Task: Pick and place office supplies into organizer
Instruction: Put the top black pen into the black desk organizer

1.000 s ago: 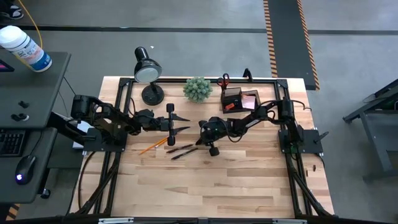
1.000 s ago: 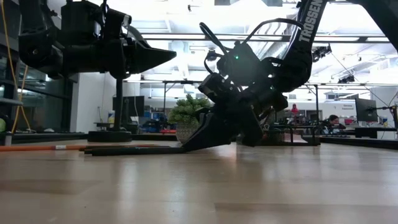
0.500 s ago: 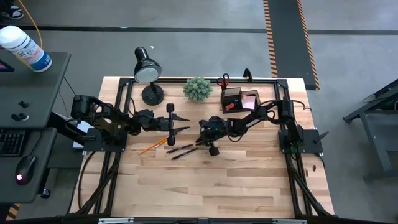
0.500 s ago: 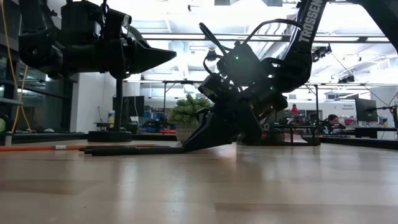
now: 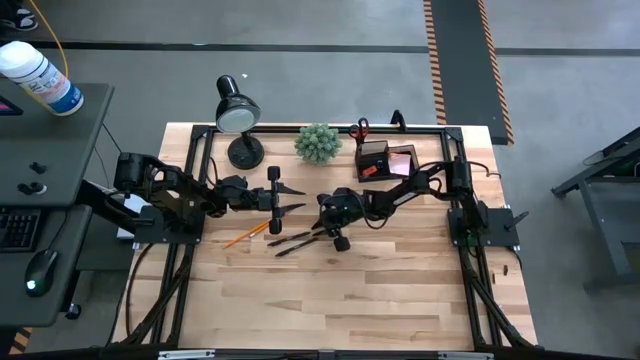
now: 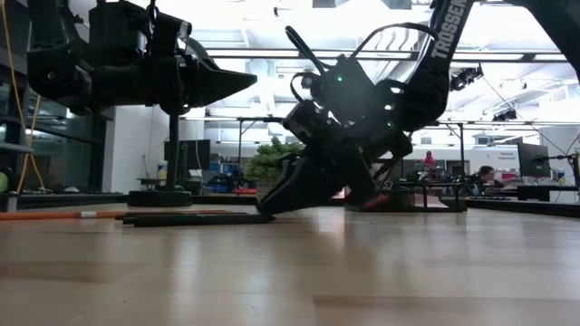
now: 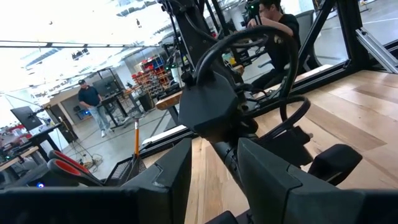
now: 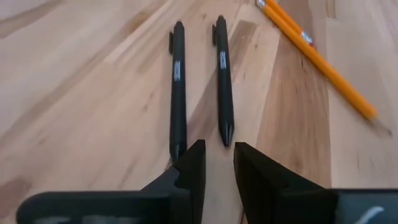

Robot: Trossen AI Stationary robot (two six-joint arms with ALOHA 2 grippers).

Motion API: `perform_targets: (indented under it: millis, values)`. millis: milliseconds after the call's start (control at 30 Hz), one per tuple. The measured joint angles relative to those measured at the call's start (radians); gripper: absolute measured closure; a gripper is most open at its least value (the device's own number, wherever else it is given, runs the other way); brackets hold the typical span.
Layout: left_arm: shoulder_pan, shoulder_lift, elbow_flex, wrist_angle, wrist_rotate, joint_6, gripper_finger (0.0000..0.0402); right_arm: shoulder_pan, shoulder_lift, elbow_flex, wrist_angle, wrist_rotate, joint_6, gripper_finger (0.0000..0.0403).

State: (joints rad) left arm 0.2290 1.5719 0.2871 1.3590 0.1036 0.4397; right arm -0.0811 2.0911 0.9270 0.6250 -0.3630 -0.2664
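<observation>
Two black pens (image 8: 199, 87) lie side by side on the wood counter (image 5: 350, 290) mid-table, orange pencils (image 8: 317, 53) just beside them. The right tool (image 8: 217, 165) sits low at the pen tips and has cracked open since a second ago, fingers a little apart, holding nothing. It has also slid slightly along the pens. The left tool (image 5: 290, 197) hovers nearby, part-open and empty, unchanged. The organizer (image 5: 385, 160) sits at the back, near the lamp (image 5: 236, 115) and plant ball (image 5: 318, 143). Workshop room behind, with a person (image 7: 92, 102) standing.

The right gripper (image 5: 318, 231) is seen at the centre of the high view, lowered steeply, its fingers (image 8: 189, 167) slightly parted. The left gripper (image 5: 296, 199) is held level, left of centre, its fingers (image 7: 168, 171) parted.
</observation>
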Motion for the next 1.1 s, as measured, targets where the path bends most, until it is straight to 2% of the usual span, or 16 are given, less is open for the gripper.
perform_targets:
  millis: [333, 600, 700, 833, 1100]
  values:
    - [0.000, 0.000, 0.000, 0.000, 0.000, 0.000, 0.0284, 0.000, 0.018, 0.063, -0.057, -0.029, -0.003, 0.0318]
    - [0.000, 0.000, 0.000, 0.001, 0.000, 0.000, 0.0284, -0.003, 0.209, 0.203, -0.036, -0.081, 0.000, 0.0309]
    - [0.000, 0.000, 0.000, 0.001, 0.000, 0.000, 0.0284, -0.005, 0.274, 0.264, -0.032, -0.123, 0.017, 0.0321]
    - [0.000, 0.000, 0.000, 0.000, 0.000, 0.000, 0.0284, -0.005, 0.296, 0.288, -0.043, -0.131, 0.020, 0.0374]
    - [0.000, 0.000, 0.000, -0.001, 0.000, 0.000, 0.0284, -0.002, 0.258, 0.287, -0.082, -0.114, 0.015, 0.0375]
